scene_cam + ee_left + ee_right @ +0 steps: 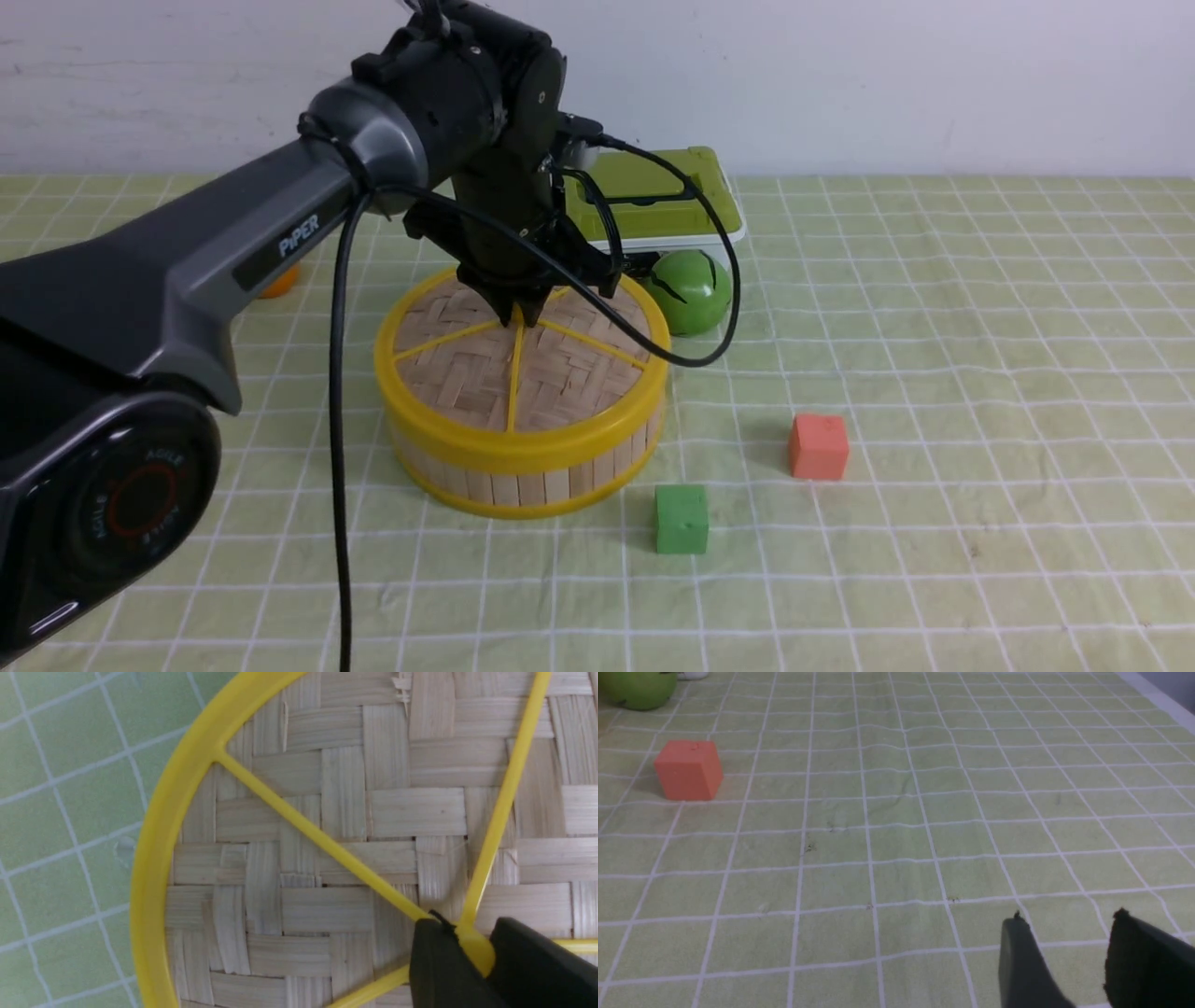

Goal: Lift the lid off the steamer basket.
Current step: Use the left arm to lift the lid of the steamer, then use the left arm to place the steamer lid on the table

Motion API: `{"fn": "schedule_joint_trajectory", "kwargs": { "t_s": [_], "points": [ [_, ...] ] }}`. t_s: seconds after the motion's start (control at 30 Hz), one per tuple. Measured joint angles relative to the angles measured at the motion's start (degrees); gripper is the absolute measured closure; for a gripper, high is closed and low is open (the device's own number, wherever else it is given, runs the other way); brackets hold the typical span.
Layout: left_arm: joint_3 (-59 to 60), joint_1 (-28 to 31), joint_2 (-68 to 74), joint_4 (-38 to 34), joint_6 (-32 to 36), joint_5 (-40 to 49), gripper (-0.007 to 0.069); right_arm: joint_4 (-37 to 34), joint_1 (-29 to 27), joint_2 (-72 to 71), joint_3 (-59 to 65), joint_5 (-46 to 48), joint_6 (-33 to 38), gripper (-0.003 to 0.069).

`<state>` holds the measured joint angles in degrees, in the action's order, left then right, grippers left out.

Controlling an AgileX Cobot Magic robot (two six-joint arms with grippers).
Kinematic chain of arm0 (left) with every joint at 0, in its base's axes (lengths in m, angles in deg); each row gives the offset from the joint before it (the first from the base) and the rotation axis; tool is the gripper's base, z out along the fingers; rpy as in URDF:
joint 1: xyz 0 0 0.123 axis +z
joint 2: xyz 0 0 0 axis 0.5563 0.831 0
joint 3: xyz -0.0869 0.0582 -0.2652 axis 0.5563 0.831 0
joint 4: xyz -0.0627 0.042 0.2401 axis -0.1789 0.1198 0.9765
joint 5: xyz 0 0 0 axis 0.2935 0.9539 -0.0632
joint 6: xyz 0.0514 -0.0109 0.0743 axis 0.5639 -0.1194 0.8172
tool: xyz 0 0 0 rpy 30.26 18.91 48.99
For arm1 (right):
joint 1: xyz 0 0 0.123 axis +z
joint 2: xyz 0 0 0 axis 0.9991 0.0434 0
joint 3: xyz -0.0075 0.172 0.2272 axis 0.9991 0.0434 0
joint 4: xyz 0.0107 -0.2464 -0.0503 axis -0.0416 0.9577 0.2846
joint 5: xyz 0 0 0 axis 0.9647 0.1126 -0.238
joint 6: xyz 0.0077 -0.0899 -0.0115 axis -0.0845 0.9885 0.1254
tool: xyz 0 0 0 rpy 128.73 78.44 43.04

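Checked cloth [980, 327]; left tool [467, 926] clamped on lid [467, 364], right tool [1066, 917] apart; green ball [691, 291] behind.

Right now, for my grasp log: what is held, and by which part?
The left gripper pinches the lid by its centre knob; right gripper holds nothing.

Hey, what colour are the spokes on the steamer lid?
The spokes are yellow, matching the rim; the left wrist view shows them best.

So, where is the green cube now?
In the front view, the green cube sits just right of the steamer basket, with the orange cube to its right.
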<state>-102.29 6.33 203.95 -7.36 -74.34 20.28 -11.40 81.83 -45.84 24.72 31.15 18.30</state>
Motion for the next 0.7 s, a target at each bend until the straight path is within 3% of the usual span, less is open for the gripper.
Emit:
{"fn": "schedule_joint_trajectory", "kwargs": {
  "t_s": [0.47,0.7],
  "points": [
    [0.00,0.00,-1.05,0.07,-2.60,0.20,0.0512,0.00,0.00,0.00,0.00,0.00,0.00,0.0417],
    [0.00,0.00,-11.36,1.43,-3.99,-1.42,0.0512,0.00,0.00,0.00,0.00,0.00,0.00,0.0417]
  ]
}}
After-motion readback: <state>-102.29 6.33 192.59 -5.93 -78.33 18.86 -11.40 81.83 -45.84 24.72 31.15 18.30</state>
